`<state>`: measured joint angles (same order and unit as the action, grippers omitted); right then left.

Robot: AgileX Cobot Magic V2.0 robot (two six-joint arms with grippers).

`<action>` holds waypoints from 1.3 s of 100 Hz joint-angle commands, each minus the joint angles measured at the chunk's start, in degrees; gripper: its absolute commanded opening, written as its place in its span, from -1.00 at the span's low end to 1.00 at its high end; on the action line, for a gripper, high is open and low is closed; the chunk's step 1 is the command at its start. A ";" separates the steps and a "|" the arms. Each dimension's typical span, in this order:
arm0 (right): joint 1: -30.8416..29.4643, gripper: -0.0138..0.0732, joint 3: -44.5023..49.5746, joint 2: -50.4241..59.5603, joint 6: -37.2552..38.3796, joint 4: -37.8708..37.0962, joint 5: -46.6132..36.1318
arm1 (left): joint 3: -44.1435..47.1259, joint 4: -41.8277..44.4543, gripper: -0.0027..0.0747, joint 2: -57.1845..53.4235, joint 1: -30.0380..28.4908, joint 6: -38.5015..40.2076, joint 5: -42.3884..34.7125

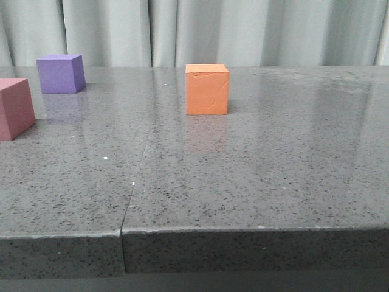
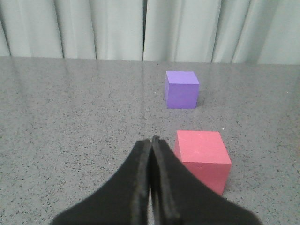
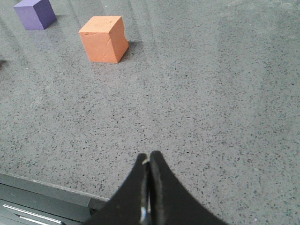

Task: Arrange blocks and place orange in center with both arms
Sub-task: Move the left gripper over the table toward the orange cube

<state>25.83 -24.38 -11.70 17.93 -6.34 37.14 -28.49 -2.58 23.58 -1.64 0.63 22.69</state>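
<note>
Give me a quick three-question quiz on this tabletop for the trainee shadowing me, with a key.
1. True or false: the left gripper is holding the pink cube.
2. In the front view, which cube stands farthest right: A) purple cube, B) pink, C) orange cube?
3. Fill in: the fingers of the right gripper are ____ and hold nothing.

Key:
1. False; its fingers are shut beside the pink cube, empty.
2. C.
3. Shut.
</note>
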 commanded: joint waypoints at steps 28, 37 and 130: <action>-0.17 -0.84 -1.35 -0.48 -0.40 -0.96 -3.95 | -15.50 -0.57 -0.95 19.13 0.41 -0.13 7.40; -0.17 -0.84 -1.35 -0.48 -0.40 -0.96 -3.95 | -18.05 -0.57 -0.73 23.05 0.41 -0.13 8.29; -0.17 -0.84 -1.35 -0.48 -0.40 -0.96 -4.02 | -32.40 -15.14 0.75 38.63 0.41 -20.07 11.78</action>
<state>25.83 -24.38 -11.70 17.93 -6.34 37.14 -56.39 -11.95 61.28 -1.64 -12.67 35.36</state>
